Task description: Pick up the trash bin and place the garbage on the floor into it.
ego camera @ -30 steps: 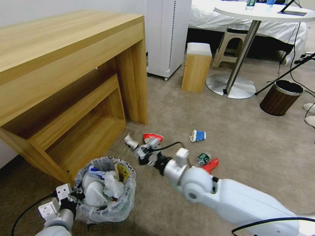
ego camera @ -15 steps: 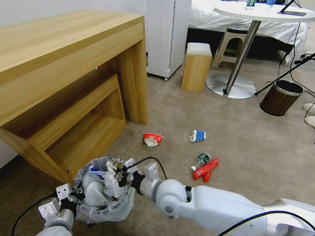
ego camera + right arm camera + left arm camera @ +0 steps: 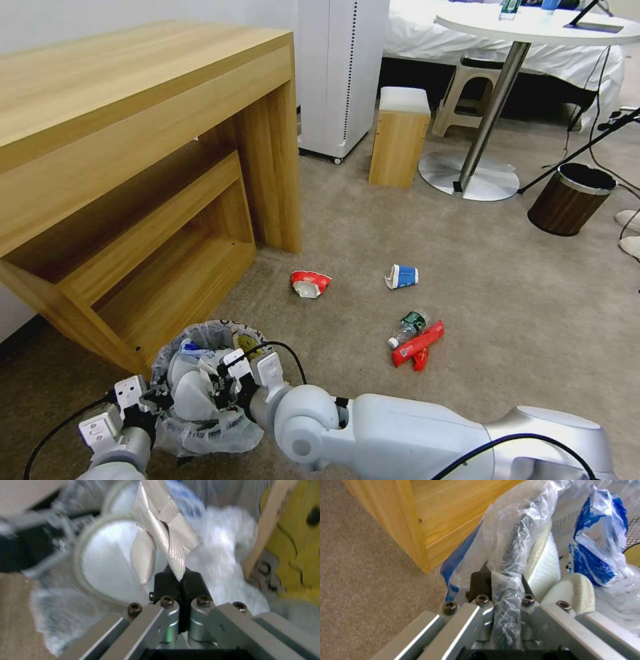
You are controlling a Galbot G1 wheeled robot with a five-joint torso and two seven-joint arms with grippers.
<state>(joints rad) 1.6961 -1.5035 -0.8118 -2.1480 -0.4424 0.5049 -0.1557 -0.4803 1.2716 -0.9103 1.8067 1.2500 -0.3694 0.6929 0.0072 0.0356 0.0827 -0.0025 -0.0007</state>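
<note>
The left pincer (image 3: 152, 399) is clamped shut on the bag-wrapped rim of the small round trash bin lined with crinkly whitish plastic (image 3: 200, 437); its wrist view shows the dark fingers (image 3: 480, 580) pinching the rolled rim. This grip seems meant to keep the bin's mouth steady and facing up so the other arm can drop things in.

The right pincer (image 3: 230, 381) hangs over the bin's mouth, directly above the heap inside. Its black fingertips (image 3: 196, 580) are pressed together on a corner of a crumpled white paper scrap (image 3: 160, 537), which juts out from the tips toward a white slipper (image 3: 110, 562) already lying in the bin. A wooden stick (image 3: 263, 532) and a yellow wrapper (image 3: 296, 545) lie just beside the scrap. Holding the scrap over the middle of the mouth looks chosen so it falls inside, not over the rim.

The bin is nearly full, so little depth is left below the right pincer. The low shelf of the light wooden bench (image 3: 167, 280) stands close behind the bin, beyond both pincers, limiting room on that side. Well away from the right pincer, on the open beige carpet floor (image 3: 507, 313), more garbage waits: a crushed red-and-white paper cup (image 3: 310, 283), a blue-and-white paper cup (image 3: 402, 275), a green-labelled plastic bottle (image 3: 408, 327) and a red packet (image 3: 420, 344) touching it. That stretch of carpet is unobstructed for reaching.
</note>
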